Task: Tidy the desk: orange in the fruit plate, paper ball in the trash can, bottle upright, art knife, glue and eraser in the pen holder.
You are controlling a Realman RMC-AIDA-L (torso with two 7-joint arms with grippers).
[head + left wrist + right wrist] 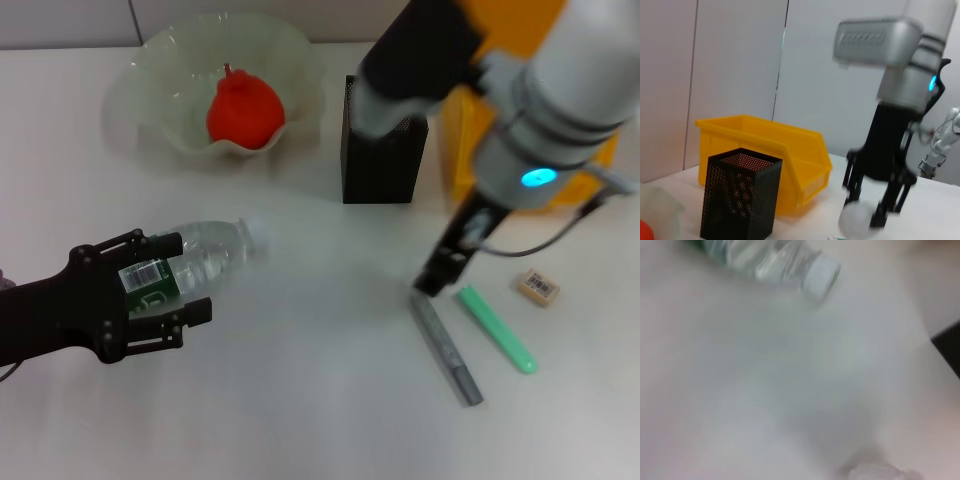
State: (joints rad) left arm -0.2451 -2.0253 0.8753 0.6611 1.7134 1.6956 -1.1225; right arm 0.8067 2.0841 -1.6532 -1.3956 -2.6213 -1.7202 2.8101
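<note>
- Head view: the left hand (165, 290), a black open-frame claw, is clenched around the bottle (190, 262), its fingers on both sides of the green label. A barcode shows on that label, but no writing can be read. The clear ribbed bottle lies tilted, its cap pointing toward the middle of the white desk (300, 400).
- The orange (245, 110), glossy red-orange with a small stem nub, sits in the fruit plate (160, 60), a translucent pale-green bowl with a wavy rim.
- The pen holder (385, 150), a square black mesh cup, stands just beside the yellow trash can (462, 150), which the right arm largely hides.
- The right hand (440, 280) is low over the desk, just at the far end of the art knife (445, 350), a slim grey stick; I cannot tell whether its fingers are apart or closed.
- The mint-green glue (497, 330) lies beside the knife, and the beige eraser (537, 286), with a barcode label, lies near it.
- Left wrist view: the mesh pen holder (740, 200) stands in front of the smooth plastic trash can (800, 165); the right hand (875, 210) hangs beyond, blurred.
- Right wrist view: the clear bottle (770, 260) with its white cap lies on the desk (790, 390); all else is blurred.
</note>
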